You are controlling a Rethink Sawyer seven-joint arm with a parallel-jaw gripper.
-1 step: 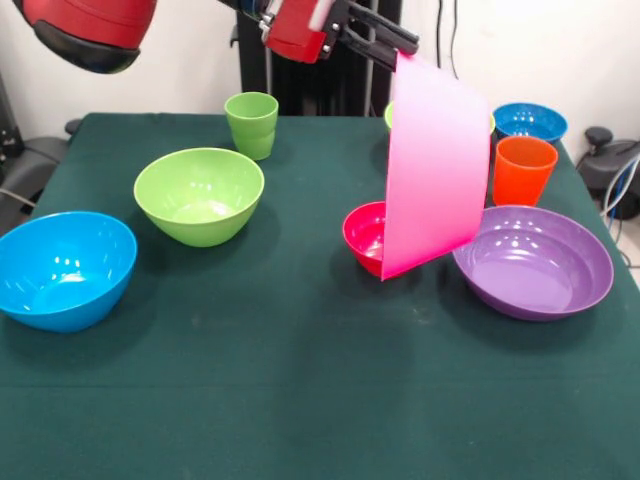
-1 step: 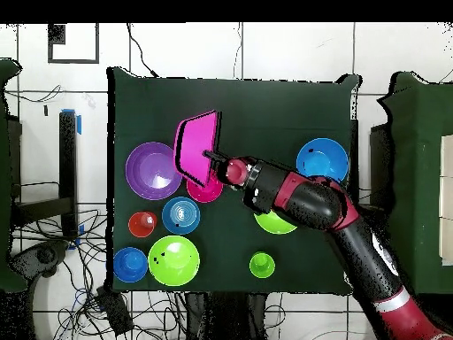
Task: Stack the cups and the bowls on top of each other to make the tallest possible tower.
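Gripper (image 1: 398,52) clamps the glossy big pink bowl (image 1: 437,165) by its rim, tilted, at twelve o'clock above the small round red-pink bowl (image 1: 365,235); two smooth cups: green (image 1: 252,124), orange (image 1: 523,169).

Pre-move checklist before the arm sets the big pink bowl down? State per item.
1. Grip: gripper shut on the big pink bowl at its rim: ok.
2. Bowl clear of the table: lifted and tipped on edge, its lower edge hanging in front of the small red-pink bowl: ok.
3. Bowl level for placing: not ok, it hangs nearly vertical.
4. Clearance from the purple bowl: overlapping its edge in the overhead view: not ok.
5. Orange cup upright behind the purple bowl: ok.
6. Touching the red-pink bowl: cannot tell.
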